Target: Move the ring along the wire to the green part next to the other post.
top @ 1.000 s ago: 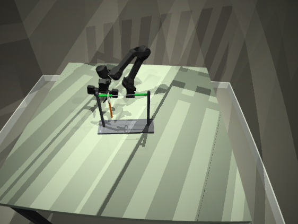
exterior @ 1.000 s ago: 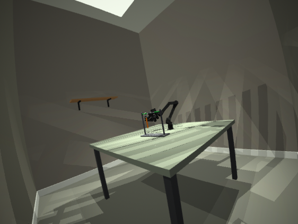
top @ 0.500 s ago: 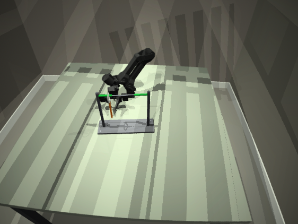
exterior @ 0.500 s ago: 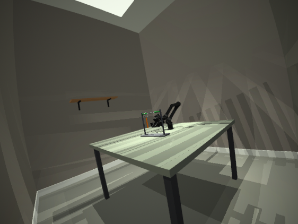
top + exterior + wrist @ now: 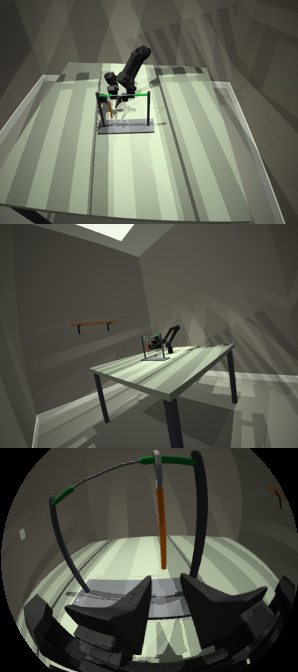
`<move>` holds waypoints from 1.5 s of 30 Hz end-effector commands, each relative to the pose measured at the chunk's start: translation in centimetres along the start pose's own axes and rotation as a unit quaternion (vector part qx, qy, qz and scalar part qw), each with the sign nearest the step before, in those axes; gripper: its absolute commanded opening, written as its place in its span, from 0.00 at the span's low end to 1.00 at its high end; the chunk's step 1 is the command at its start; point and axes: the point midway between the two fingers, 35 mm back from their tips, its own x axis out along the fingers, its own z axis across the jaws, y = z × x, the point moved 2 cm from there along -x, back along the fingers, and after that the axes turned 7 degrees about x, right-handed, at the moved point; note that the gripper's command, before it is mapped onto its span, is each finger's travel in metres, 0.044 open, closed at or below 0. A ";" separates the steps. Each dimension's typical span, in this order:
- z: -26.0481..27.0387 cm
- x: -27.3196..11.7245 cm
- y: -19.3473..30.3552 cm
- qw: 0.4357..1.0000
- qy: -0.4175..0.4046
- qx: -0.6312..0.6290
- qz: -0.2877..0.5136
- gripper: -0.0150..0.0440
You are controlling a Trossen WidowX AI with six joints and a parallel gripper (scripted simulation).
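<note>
Ring (image 5: 157,455) hangs on the green wire end (image 5: 174,459) beside the post (image 5: 198,511), its orange handle (image 5: 161,524) running straight down. From your tool (image 5: 165,599), the handle lies at 12 o'clock, ahead and apart from the fingers. The tool is partly spread and grips nothing.

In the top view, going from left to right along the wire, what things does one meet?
Left post → green wire part → orange handle → thin grey wire → second green part → right post.
</note>
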 end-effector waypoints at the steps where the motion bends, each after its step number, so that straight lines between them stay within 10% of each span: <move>1: 0.0 0.3 -0.5 1.000 0.002 0.002 -0.005 0.53; 45: -0.3 6.4 -0.9 1.000 0.002 0.001 -0.006 0.53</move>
